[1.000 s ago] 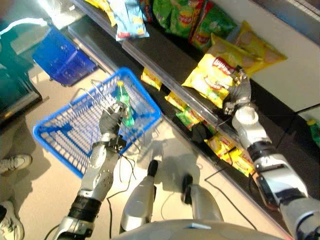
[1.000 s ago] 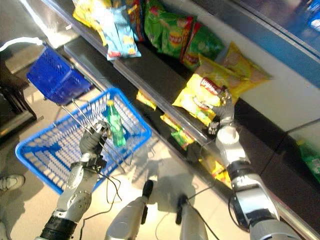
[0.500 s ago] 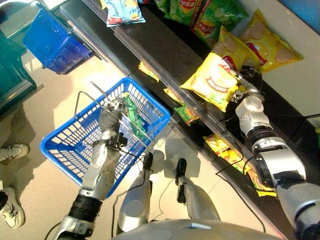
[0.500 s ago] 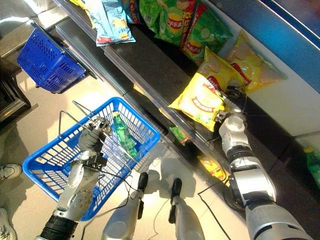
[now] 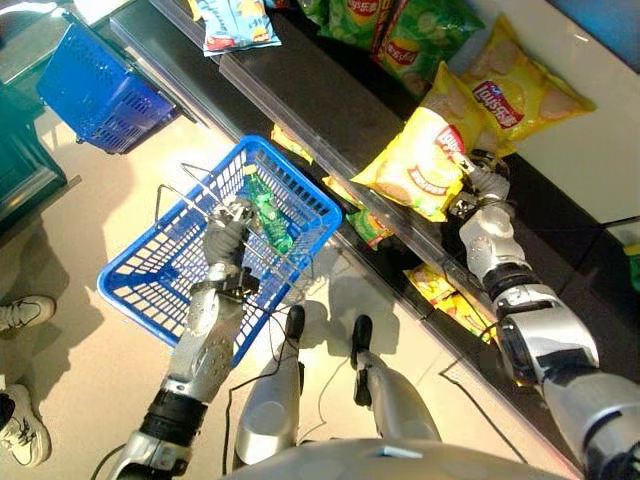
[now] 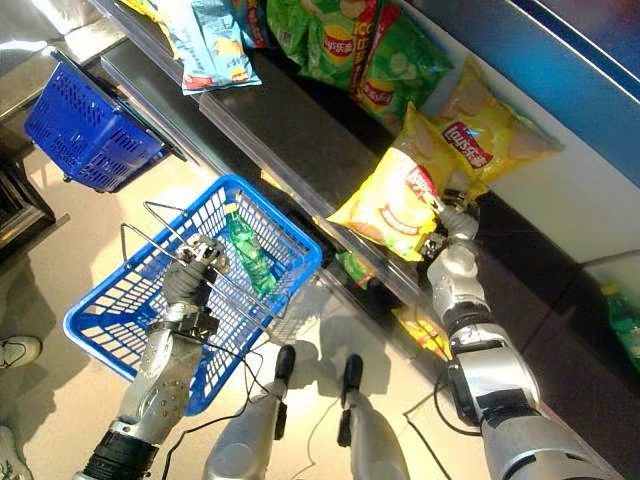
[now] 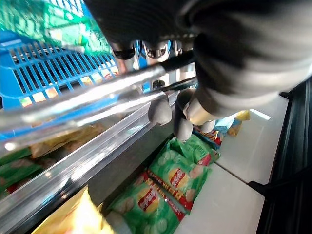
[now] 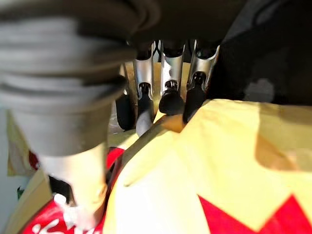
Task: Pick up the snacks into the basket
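A blue wire-handled basket (image 5: 150,290) hangs below the shelf edge, and my left hand (image 5: 228,222) is shut on its metal handles (image 7: 97,97). A green bottle (image 5: 268,208) lies inside the basket. On the dark shelf (image 5: 320,100) a yellow chip bag (image 5: 420,170) juts past the front edge. My right hand (image 5: 483,185) is at the bag's right end, and its fingers (image 8: 168,97) and thumb are still open at the yellow bag (image 8: 195,185).
A second yellow bag (image 5: 515,95) lies behind the first one. Green chip bags (image 5: 400,30) and a blue-white snack bag (image 5: 235,22) lie further along the shelf. Small snack packs (image 5: 450,295) fill the lower shelf. A dark blue basket (image 5: 95,85) stands on the floor. A person's shoe (image 5: 25,310) is at the left.
The camera has shifted. The yellow bag lies much as before at the shelf edge, not yet gripped by my right hand. My left hand keeps its hold on the basket handles.
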